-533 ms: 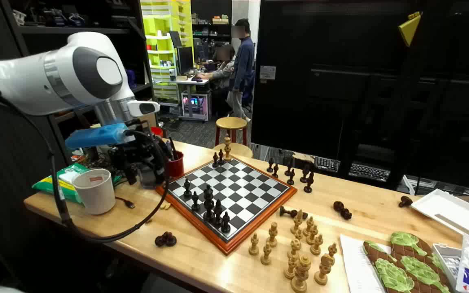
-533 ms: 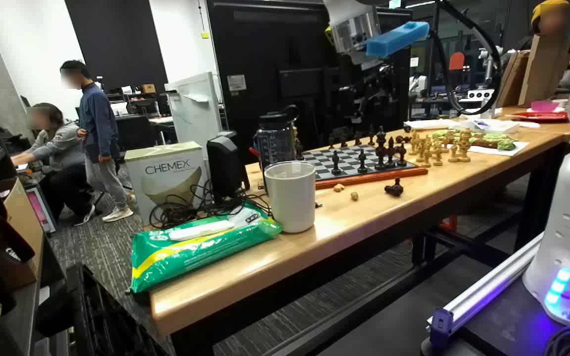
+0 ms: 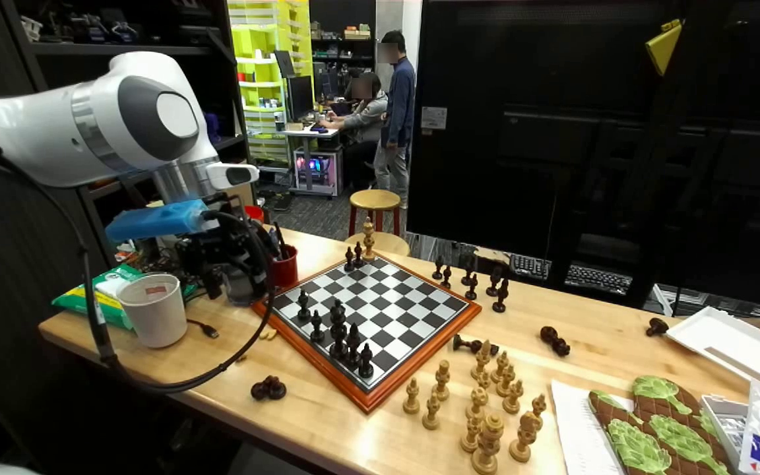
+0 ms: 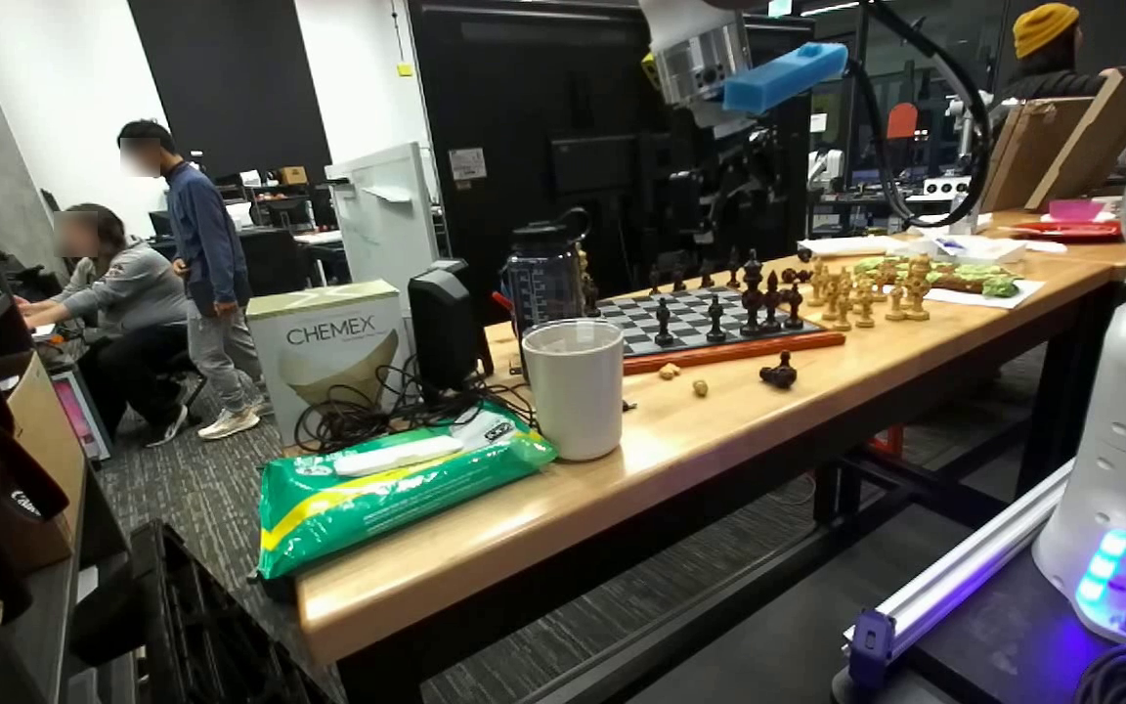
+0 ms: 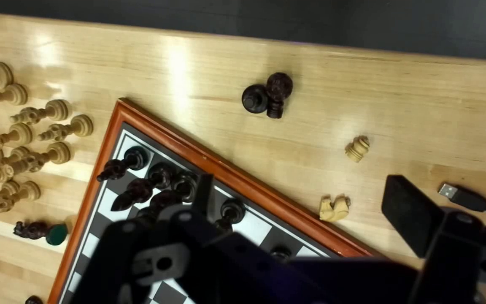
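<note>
Two small pale bits (image 5: 334, 210) were seen on the desk (image 5: 209, 67), near an edge of the chessboard (image 5: 243, 183); one was framed, in the wrist view, between the fingers (image 5: 411, 215) of the gripper (image 5: 308, 202), which were spread wide apart, released. Dark chess pieces (image 3: 338, 333) were lined just inside that edge. Pale chess pieces (image 3: 477, 399) were grouped off the adjoining edge. A cup (image 4: 575, 401) was placed beside a green packet (image 4: 407, 499) near the desk's corner.

Worktop (image 5: 420, 101): bright; white glare near its long edge, wrist view. Gripper (image 5: 308, 202): dark, out of focus there. Black panel (image 3: 532, 158): dim, faintly reflective, in both exterior views. Robot base (image 4: 1115, 450): violet-blue glow.
</note>
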